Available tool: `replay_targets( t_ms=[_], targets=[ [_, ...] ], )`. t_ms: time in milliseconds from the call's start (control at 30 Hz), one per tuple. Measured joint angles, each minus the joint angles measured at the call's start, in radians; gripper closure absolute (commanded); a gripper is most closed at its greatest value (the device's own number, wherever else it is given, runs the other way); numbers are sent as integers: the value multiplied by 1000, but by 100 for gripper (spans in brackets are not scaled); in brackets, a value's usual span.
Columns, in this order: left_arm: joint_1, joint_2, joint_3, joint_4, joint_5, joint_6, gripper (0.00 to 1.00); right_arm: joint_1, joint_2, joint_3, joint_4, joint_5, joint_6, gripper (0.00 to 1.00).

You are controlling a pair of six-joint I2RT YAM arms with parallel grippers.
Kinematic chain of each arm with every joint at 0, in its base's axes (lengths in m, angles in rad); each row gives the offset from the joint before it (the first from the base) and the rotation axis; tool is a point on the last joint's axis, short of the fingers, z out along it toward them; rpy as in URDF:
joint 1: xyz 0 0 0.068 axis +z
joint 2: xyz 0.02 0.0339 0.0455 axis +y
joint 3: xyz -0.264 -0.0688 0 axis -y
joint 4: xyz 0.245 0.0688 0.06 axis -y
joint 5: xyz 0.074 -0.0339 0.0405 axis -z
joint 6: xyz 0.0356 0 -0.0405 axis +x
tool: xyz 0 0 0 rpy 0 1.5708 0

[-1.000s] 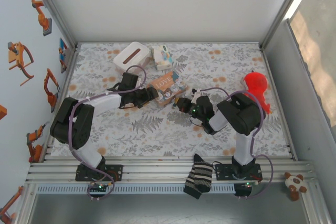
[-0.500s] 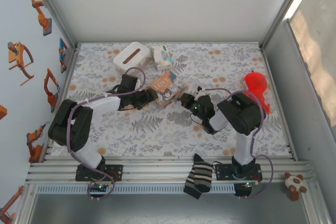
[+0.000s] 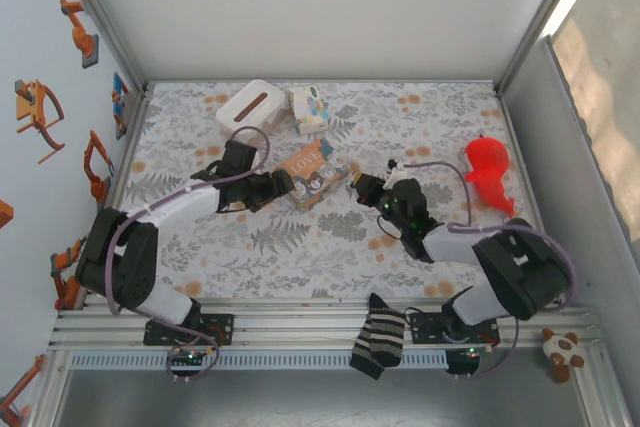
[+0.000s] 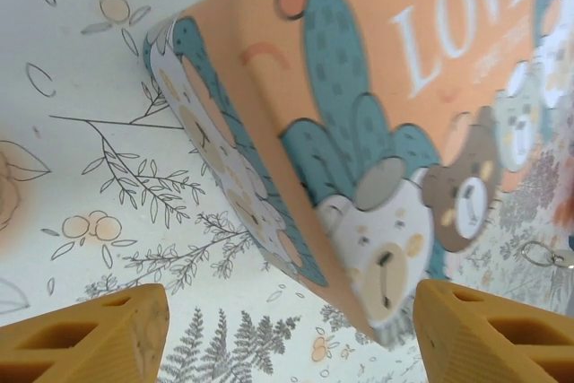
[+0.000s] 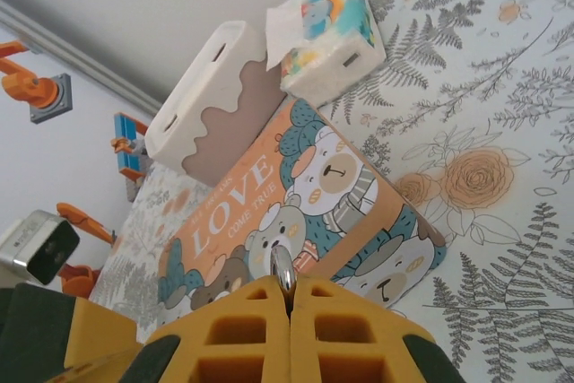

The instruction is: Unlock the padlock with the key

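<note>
- From above, we see both arms stretched low toward the LOVE box (image 3: 315,169), left gripper (image 3: 283,184) at its left end, right gripper (image 3: 356,183) at its right corner.
- At the left wrist, the fingers (image 4: 99,334) stand wide apart, released, box just ahead.
- At the right wrist, jaws clench a slim silver key (image 5: 283,268), poking up before the box.

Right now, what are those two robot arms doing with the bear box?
The left gripper has its jaws open, reaching at the side of the LOVE bear box, which lies on the flowery table. The right gripper has its jaws shut on a small silver piece, probably the key, and points it toward the box.
</note>
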Motion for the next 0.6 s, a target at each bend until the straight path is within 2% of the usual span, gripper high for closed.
replay_targets(
  t_ms=[133,333,600],
  targets=[
    [0,-117,29,-53,-60,35,23,0,-195,55,-306,-19,-108,100],
    [2,-280,27,-126,-188,85,18,0,-372,229,-768,-63,-252,100],
    [14,-444,-19,-216,-343,118,14,37,-356,394,-1221,-119,-319,100]
  ],
)
